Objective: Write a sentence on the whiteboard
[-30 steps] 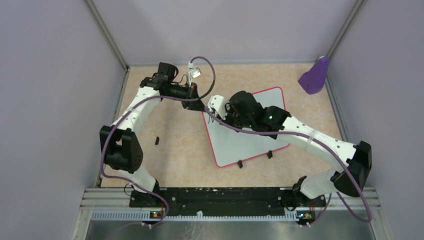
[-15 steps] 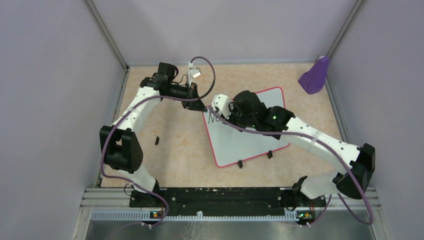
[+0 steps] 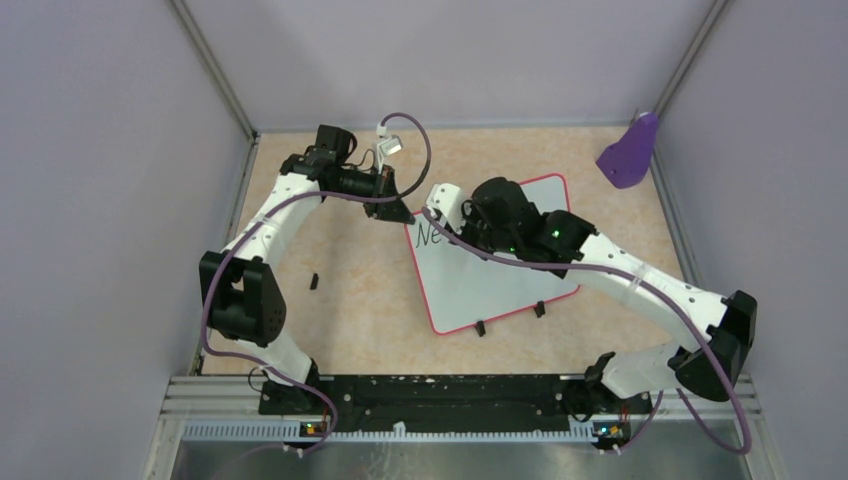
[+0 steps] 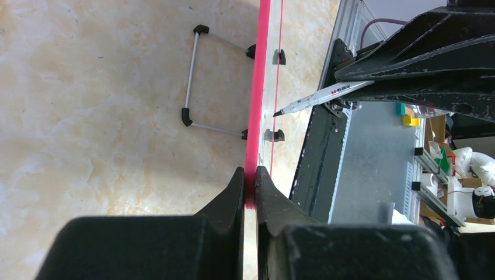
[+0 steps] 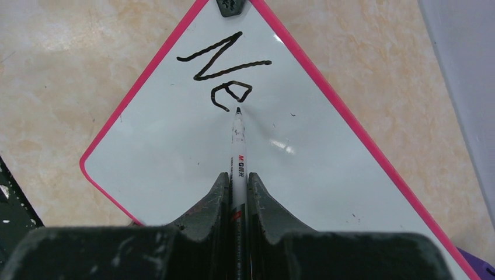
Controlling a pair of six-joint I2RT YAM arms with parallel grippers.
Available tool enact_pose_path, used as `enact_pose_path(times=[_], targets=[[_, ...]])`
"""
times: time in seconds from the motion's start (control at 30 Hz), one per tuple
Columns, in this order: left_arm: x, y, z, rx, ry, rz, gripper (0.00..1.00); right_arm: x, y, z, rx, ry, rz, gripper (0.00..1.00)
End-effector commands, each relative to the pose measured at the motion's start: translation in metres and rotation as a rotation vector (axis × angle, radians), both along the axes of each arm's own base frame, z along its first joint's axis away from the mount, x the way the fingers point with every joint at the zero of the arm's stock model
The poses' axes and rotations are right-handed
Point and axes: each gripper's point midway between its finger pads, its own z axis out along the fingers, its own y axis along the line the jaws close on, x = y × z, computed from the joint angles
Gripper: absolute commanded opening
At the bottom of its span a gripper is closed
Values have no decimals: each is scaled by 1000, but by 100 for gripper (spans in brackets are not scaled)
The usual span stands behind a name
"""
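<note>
Propped up at a slant, the whiteboard (image 3: 500, 285) is partly covered from above by the right arm (image 3: 620, 275) — its far-left corner is pinched in the clenched left gripper (image 4: 250, 181). The right gripper (image 5: 238, 186) clasps a marker (image 5: 238, 137), tip at the "e" — the sentence (image 5: 225, 73) reads only "Ne".

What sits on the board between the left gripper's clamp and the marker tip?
Just the sentence so far, "Ne"; the right wrist view shows it.
</note>
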Motion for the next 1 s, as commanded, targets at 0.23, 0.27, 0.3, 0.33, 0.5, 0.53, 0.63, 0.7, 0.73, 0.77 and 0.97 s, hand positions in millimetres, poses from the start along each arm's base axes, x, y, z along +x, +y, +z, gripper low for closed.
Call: enact_pose_path(times=[0.23, 0.27, 0.3, 0.33, 0.5, 0.53, 0.63, 0.7, 0.73, 0.77, 0.97], targets=[[-8, -2, 8, -8, -14, -12, 0, 21, 1, 34, 61, -75, -55, 0], [-7, -2, 8, -8, -15, -12, 0, 21, 1, 32, 58, -73, -56, 0], [-7, -2, 8, -7, -15, -11, 0, 21, 1, 31, 55, -70, -56, 0], [-7, -2, 8, -8, -16, -12, 0, 21, 1, 30, 53, -70, -55, 0], [-7, -2, 8, -8, -15, -13, 0, 18, -1, 22, 37, -55, -52, 0], [-7, -2, 8, -8, -14, -12, 0, 17, -2, 20, 32, -50, -50, 0], [-8, -2, 7, -7, -12, -14, 0, 14, -4, 12, 21, -34, -44, 0], [-7, -2, 7, -6, -12, -13, 0, 12, -5, 6, 12, -20, -43, 0], [-8, -2, 7, -6, -11, -13, 0, 10, -6, 4, 10, -15, -41, 0], [-8, -2, 7, -7, -13, -13, 0, 10, -7, 3, 9, -12, -43, 0], [-8, -2, 7, -6, -12, -13, 0, 6, -12, -2, -1, -1, -46, 0]])
